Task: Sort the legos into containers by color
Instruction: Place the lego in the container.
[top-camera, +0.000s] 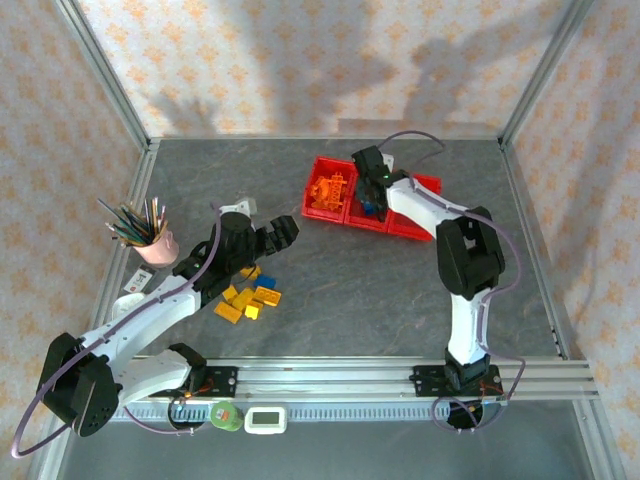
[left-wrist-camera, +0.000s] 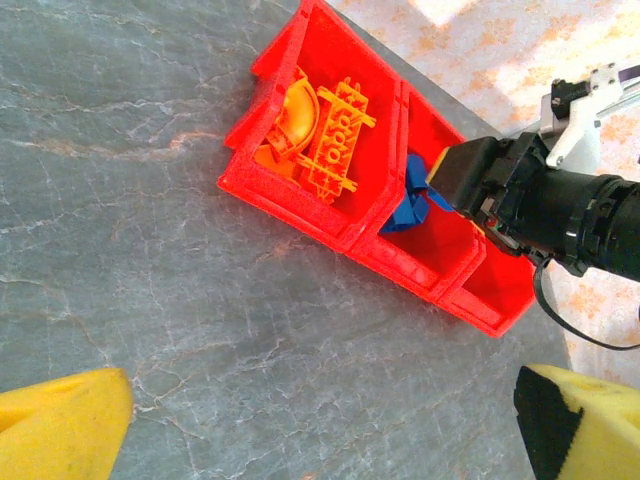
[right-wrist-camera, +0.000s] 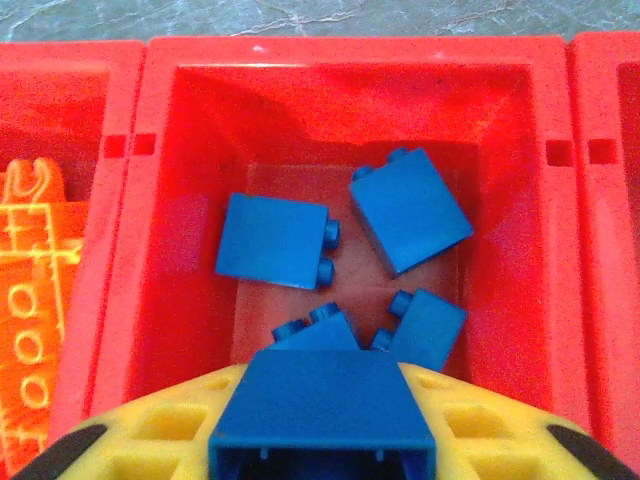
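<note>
Blue lego (right-wrist-camera: 322, 400) in right tool (right-wrist-camera: 322, 445) lies crosswise, hollow underside seemingly facing camera.

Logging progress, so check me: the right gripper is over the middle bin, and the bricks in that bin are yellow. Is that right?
Not quite. The bricks in the middle bin are blue, not yellow, as the right wrist view shows. The right gripper is over that bin, as you said.

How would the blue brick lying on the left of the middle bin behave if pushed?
The blue brick looks like hard moulded plastic, so probably stiff and light. It lies on a flat face, so it should slide, not roll. The middle bin's wall is close beside it and would likely stop it soon.
</note>
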